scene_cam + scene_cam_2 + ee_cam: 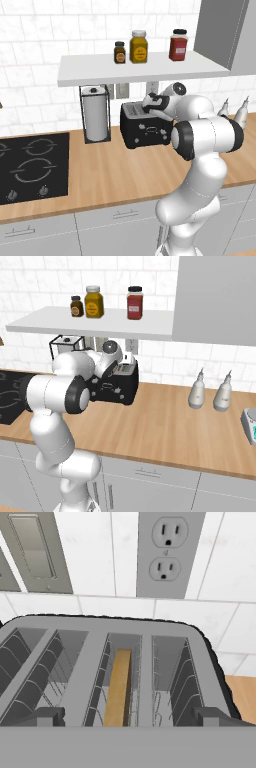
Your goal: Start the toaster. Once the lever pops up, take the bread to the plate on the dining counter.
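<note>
White tiled wall (30, 45), white shelf (140, 70), wood counter (115, 170), grey drawers (115, 225), wall outlet (167, 552).

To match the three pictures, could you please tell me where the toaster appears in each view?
Left base view: the toaster stands centre, beside the paper-towel holder.
Right base view: the toaster sits left of centre, partly behind the arm.
Hand view: its slots fill the lower half.
Shared landmark: the wall outlet behind it.

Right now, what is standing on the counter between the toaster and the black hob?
In the left base view, a paper towel roll in a dark wire holder stands between the toaster and the hob, back at the wall.
</note>
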